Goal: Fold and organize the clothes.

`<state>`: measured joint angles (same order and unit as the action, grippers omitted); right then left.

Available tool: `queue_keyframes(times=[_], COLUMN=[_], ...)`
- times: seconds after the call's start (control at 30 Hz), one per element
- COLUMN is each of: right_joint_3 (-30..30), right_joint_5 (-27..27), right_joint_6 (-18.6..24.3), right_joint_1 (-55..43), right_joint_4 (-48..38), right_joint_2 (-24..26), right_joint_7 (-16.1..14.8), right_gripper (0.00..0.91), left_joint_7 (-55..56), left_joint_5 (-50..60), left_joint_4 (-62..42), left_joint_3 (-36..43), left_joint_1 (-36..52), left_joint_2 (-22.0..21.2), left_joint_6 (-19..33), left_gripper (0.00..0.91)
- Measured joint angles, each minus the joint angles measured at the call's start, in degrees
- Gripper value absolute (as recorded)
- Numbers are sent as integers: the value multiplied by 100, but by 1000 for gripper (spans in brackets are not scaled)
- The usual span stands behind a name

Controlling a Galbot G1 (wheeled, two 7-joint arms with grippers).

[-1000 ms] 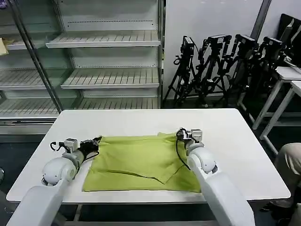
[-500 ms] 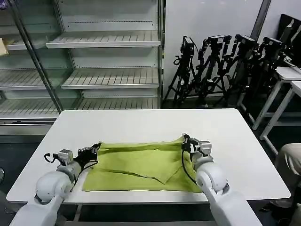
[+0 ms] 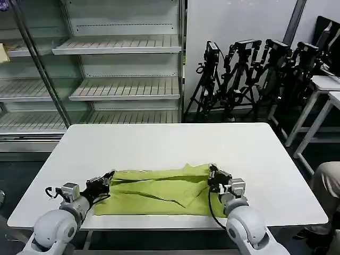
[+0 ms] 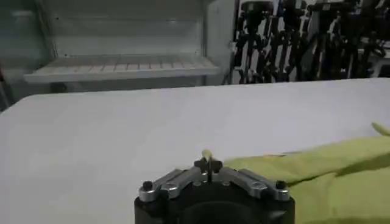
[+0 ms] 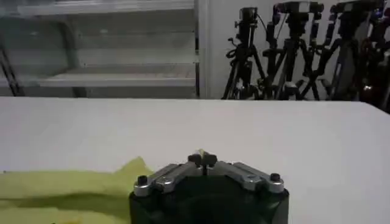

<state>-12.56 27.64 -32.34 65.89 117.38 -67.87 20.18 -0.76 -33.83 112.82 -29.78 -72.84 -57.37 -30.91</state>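
Note:
The clothes (image 3: 159, 191), a yellow-green T-shirt, lie as a low folded band near the front edge of the white table (image 3: 159, 143). My left gripper (image 3: 108, 178) is shut on the shirt's far left corner; a sliver of green fabric pokes out between the closed fingertips (image 4: 206, 159), and the cloth (image 4: 329, 173) spreads off to one side. At the shirt's far right corner my right gripper (image 3: 212, 173) is likewise shut on the fabric, its pinched tip showing at the closed jaws (image 5: 202, 158), with more shirt (image 5: 67, 192) beside it.
Metal shelving (image 3: 117, 79) stands behind the table on the left. Several black tripods (image 3: 255, 74) cluster at the back right beside another table (image 3: 324, 90). A person's knee (image 3: 326, 183) shows at the right edge. Bare tabletop stretches beyond the shirt.
Both grippers have drawn the shirt's far edge toward the table's front edge, folding it over itself. The shirt now forms a much narrower band.

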Motion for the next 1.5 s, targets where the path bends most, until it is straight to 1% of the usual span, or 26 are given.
queue_keyframes(times=[0.47,0.87,0.9,0.93,0.97,1.3,1.5], right_joint_3=[-92,-105,-96,-85,-79,-145,-194], right_joint_5=[-68,-98,-110,-124,-141,-269,-388], right_joint_6=[13,-12,-19,-30,-39,-7,57], right_joint_1=[285,542,566,580,590,755,935], right_joint_4=[153,373,391,397,397,512,689], right_joint_2=[-15,47,48,47,46,77,60], right_joint_7=[55,63,63,61,58,52,31], right_gripper=[0,0,0,222,907,907,907], left_joint_7=[45,44,44,44,45,215,967], left_joint_5=[65,132,135,143,158,335,-81], left_joint_4=[209,238,243,250,258,380,527], left_joint_3=[-108,-156,-157,-158,-158,-29,98], left_joint_1=[-222,-344,-351,-355,-357,-372,-360], left_joint_2=[66,37,35,36,38,-55,-144], left_joint_6=[-139,-183,-185,-188,-191,-50,34], left_gripper=[10,10,151,907,907,907,907])
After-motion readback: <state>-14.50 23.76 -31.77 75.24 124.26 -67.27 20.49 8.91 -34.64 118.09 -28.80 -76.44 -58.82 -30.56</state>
